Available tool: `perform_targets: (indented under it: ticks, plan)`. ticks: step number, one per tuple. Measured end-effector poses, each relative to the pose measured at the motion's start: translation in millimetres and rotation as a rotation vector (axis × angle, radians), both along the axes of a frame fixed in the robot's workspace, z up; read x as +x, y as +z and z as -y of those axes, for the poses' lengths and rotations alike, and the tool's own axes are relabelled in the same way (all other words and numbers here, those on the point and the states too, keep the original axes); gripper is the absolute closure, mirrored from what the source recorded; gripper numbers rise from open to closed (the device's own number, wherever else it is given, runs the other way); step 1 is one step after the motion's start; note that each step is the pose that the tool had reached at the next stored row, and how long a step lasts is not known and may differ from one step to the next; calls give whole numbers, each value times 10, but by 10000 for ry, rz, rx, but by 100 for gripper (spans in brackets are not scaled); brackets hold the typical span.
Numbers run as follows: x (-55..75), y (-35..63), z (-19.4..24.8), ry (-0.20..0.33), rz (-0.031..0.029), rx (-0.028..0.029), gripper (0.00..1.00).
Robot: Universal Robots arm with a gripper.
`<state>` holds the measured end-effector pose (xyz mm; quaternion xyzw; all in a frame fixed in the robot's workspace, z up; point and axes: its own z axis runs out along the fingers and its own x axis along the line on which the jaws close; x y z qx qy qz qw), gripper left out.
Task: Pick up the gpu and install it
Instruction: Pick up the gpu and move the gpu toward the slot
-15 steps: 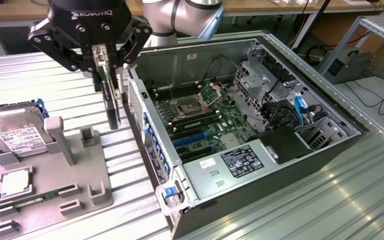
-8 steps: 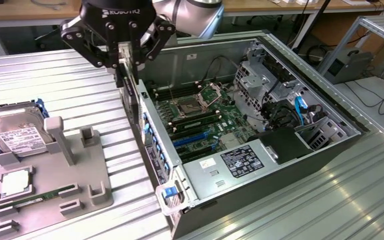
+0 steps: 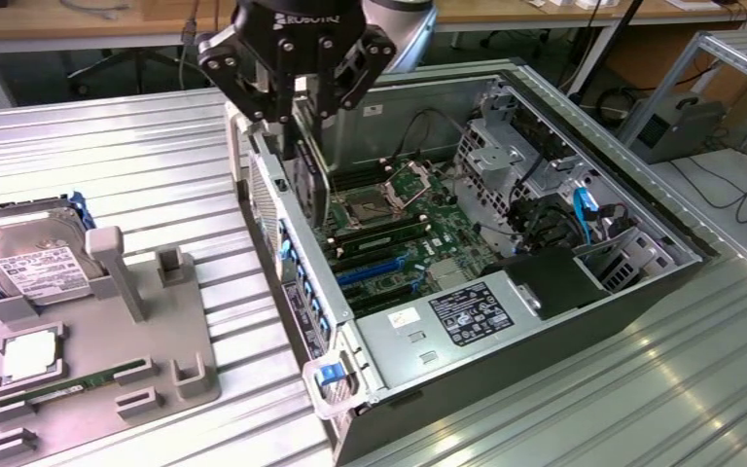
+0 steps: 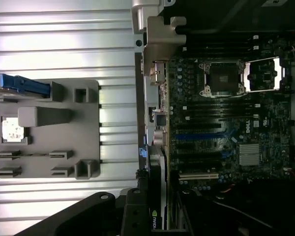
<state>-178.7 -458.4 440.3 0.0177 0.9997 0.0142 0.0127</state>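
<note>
ribbed metal table (image 3: 114, 146) in what looks like a lab, desks and cables along the back, and an open case (image 3: 504, 389) lying on its side with the board (image 3: 407, 229) facing up. gripper (image 3: 303, 115) sits over the case's rear wall with its jaws clamped on the top of the gpu (image 3: 306, 170), so the card's off the table and hanging straight down from the fingers. in the exterior view it's nearly edge-on, a thin dark slab. looks to me like its long side lies level, along the rear wall. lower edge is right by the rear wall and not seated in anything as far as i can tell. the bit that matters imo: the slots (image 3: 376, 265) (the blue ones) lie below the card and a little toward the exterior view's right. they run from the rear wall in across the board, so the card's bottom edge has to match that direction. wrist view looks down along the card, nvidia badge on its edge. the slots are just beside that line, but i can't tell if it's over one exactly. room's tight, rear wall on one side and the sockets (image 3: 363, 206) close on the other. well off toward the exterior view's left is the grey tray (image 3: 186, 379) with a drive (image 3: 36, 268) and a ram stick (image 3: 69, 386), not in the way.
</note>
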Motion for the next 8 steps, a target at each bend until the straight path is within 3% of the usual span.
perform_targets:
  ticks: [8]
  plan:
    - [435,0,-1,19,0,1,73]
